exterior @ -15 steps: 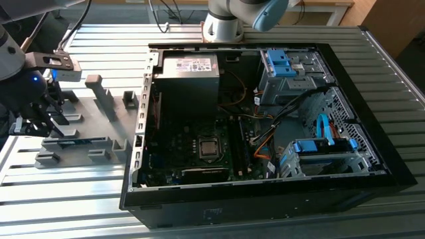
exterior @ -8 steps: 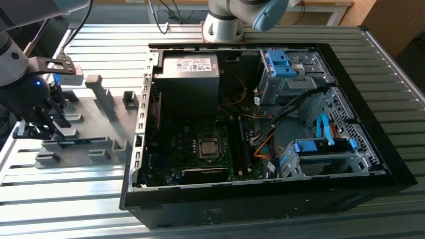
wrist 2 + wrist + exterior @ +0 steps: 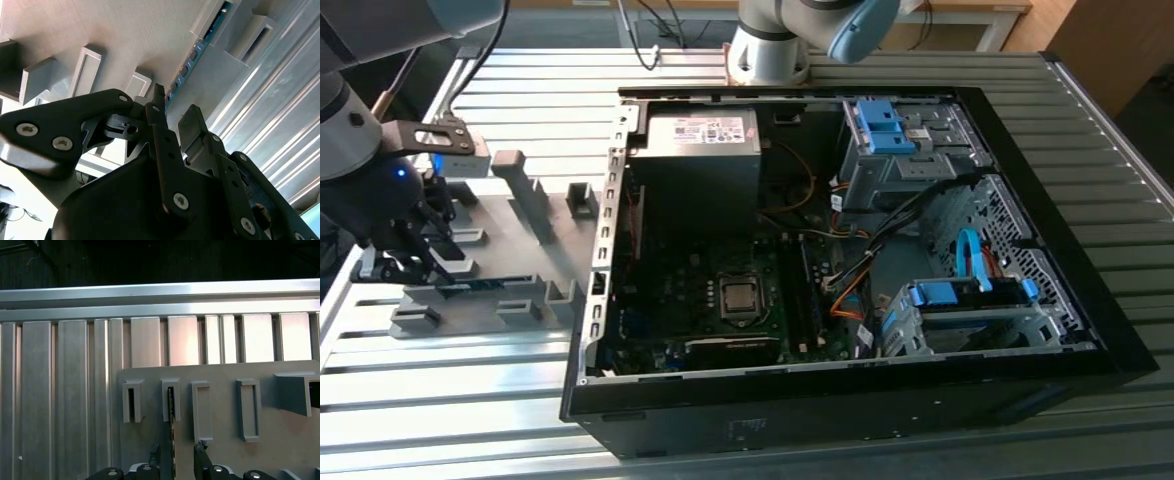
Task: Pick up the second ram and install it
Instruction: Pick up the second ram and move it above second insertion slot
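In the exterior view, found the tool (image 3: 416,255) low over the gray holder (image 3: 520,195) on the surface (image 3: 454,380), spotted the second ram (image 3: 487,285) on edge in its slots, long axis along the exterior view's left-right. In the second wrist view, saw the second ram (image 3: 192,55) stretching away from the tool's (image 3: 175,107) parted fingers (image 3: 192,122). In the first wrist view, caught the second ram (image 3: 171,420) edge-on between them.

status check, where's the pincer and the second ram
Pincer open, fingers either side of the thin blue circuit-board ram stick. Stick on edge in slots of the gray plastic holder, not lifted. No obstruction seen.
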Tool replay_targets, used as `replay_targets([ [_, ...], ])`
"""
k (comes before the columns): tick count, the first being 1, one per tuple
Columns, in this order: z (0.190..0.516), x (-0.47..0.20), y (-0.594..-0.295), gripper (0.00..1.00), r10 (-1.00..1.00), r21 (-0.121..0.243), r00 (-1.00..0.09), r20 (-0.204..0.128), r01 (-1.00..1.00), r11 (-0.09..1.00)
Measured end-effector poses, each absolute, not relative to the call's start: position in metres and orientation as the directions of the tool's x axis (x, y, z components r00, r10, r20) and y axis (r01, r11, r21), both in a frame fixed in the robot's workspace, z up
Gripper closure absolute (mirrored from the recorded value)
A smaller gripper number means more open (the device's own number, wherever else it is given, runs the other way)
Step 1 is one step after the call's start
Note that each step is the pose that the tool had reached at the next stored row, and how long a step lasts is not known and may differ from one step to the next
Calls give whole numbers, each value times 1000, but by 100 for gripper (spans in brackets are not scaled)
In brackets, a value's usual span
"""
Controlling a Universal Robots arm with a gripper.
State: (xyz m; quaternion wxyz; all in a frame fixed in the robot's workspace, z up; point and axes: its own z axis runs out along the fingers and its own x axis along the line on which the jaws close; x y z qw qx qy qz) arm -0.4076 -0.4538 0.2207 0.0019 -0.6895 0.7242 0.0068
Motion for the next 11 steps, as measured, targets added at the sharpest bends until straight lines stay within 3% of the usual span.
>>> replay_targets([
  [11,214,-408,-456,61,-999,-5,-35,-13,-999,35],
])
